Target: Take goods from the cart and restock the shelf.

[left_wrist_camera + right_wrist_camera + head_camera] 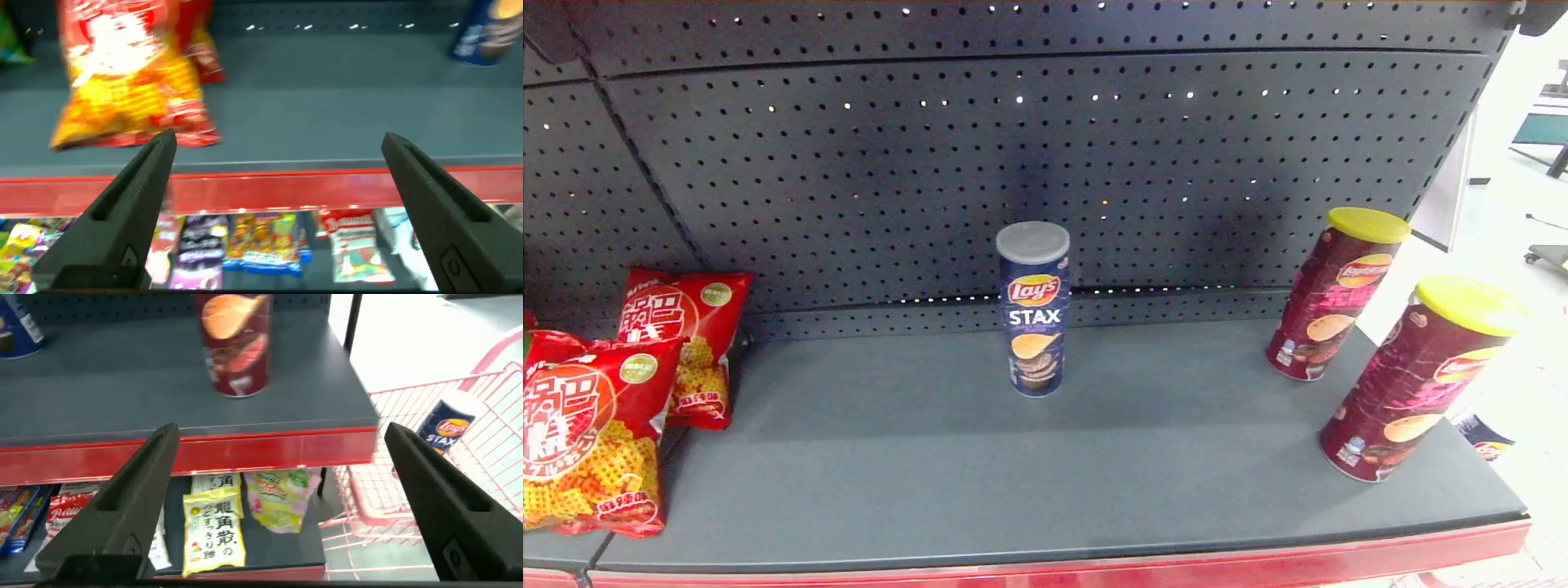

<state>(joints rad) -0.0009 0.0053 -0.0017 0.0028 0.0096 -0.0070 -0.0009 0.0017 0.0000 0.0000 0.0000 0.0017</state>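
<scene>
Blue can [445, 429] tilted in cart [433, 384], past shelf [122, 392] right end — nearest right gripper [281, 433], jaws spread, empty; left gripper [278, 139] likewise

The left gripper [278, 139] hangs level before the shelf's [327, 114] front edge, fingers [131, 204] spread wide, holding nothing. The right gripper [282, 429] is posed likewise.

Round logo and white lettering on blue can [1032, 310], white characters on red bags [588, 433]; logos on maroon cans [1339, 298]
</scene>
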